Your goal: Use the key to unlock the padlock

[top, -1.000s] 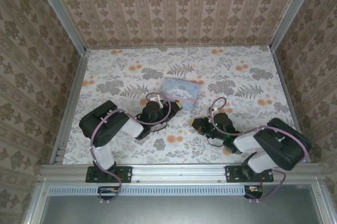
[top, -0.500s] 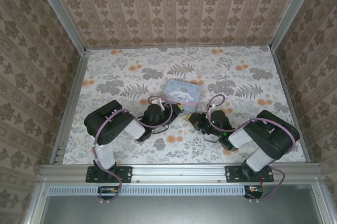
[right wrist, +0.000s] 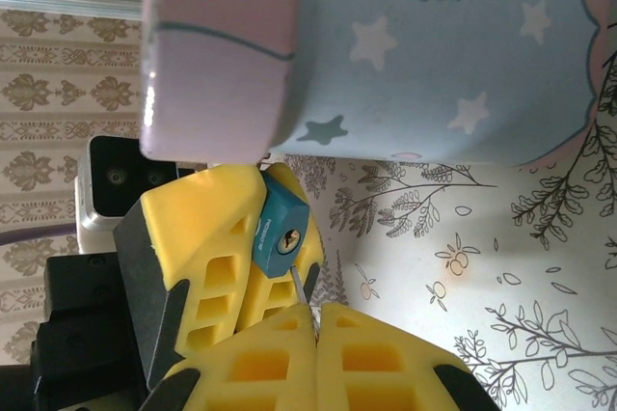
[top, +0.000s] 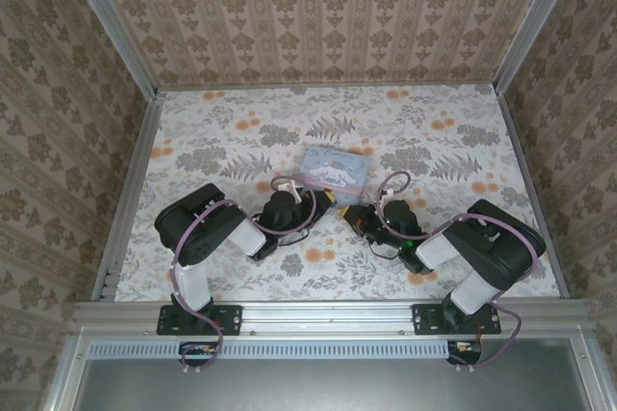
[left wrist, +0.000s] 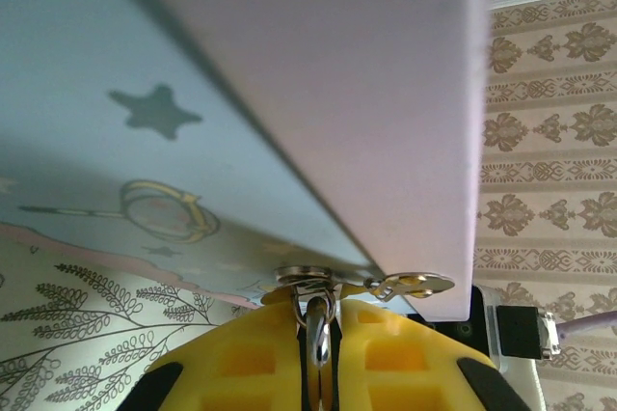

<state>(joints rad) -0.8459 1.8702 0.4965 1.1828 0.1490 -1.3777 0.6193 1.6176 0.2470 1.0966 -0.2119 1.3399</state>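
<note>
My left gripper point(left wrist: 318, 334) clamps the padlock point(right wrist: 280, 232); my right gripper point(right wrist: 313, 319) pinches the key point(right wrist: 305, 287). Both are probably light, rigid, slippery metal. Best held on flat faces.

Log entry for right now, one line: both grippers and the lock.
left gripper shut on padlock | right gripper shut on key | key tip just short of keyhole, not inserted
</note>
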